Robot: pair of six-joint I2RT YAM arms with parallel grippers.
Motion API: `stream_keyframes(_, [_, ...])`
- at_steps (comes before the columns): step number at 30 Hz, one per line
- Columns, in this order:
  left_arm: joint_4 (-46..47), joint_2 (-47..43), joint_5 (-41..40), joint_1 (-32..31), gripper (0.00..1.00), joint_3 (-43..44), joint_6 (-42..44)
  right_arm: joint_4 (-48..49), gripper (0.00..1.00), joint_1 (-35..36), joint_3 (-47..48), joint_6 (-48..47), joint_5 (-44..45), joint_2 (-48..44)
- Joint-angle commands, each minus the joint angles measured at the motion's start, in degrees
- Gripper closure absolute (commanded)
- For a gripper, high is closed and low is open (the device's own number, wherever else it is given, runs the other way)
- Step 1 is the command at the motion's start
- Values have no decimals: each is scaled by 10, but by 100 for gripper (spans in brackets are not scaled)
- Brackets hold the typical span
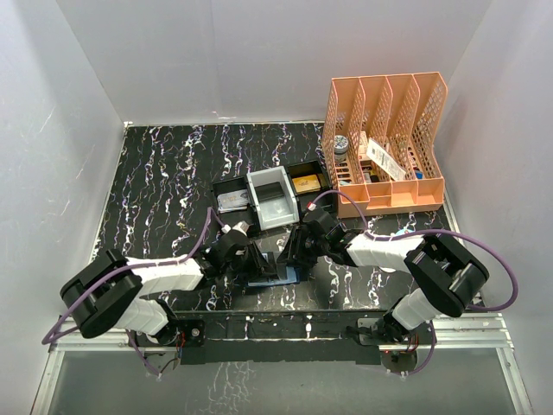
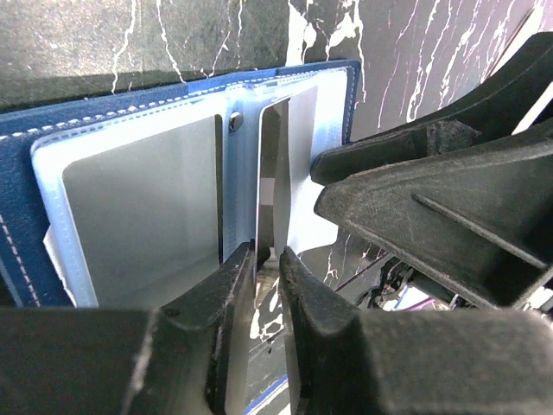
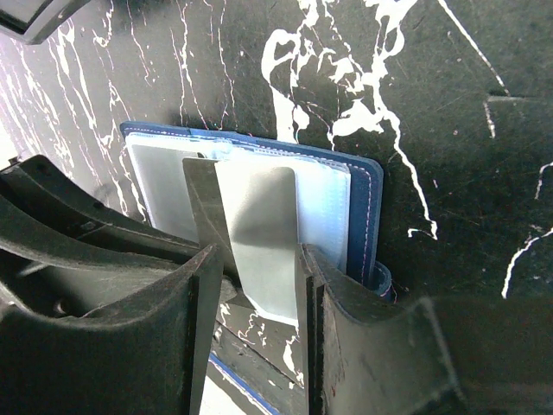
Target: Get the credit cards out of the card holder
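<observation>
The navy card holder [image 1: 283,275] lies open on the black marbled table between both grippers, with its clear sleeves facing up [image 2: 104,117] [image 3: 367,216]. My left gripper [image 1: 263,259] [image 2: 267,252] is shut on the lower edge of a grey credit card [image 2: 275,173], which stands tilted up and partly out of a sleeve. A second grey card [image 2: 138,225] lies flat in the neighbouring sleeve. My right gripper [image 1: 292,251] [image 3: 257,259] is open. Its jaws are beside the raised card [image 3: 259,225], and one finger [image 3: 346,294] rests on the holder's edge.
A black-and-white compartment tray [image 1: 272,194] stands just behind the grippers, with a grey card [image 1: 232,201] in its left bin and a tan block [image 1: 305,182] in its right. An orange file rack [image 1: 384,143] stands at the back right. White walls enclose the table.
</observation>
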Motion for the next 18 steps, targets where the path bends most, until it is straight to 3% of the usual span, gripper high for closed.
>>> stream_keyframes(1, [-24,-35,-22,-1,86,6,3,-46,62,-1,-21,-10,32,10])
stream_keyframes(8, [-48,-48,-31,-1,99,8,13,-45,62,-1,-15,-16,32,10])
stream_keyframes(18, [-83,-75,-48,-1,100,11,26,-25,61,-1,20,-48,2,-26])
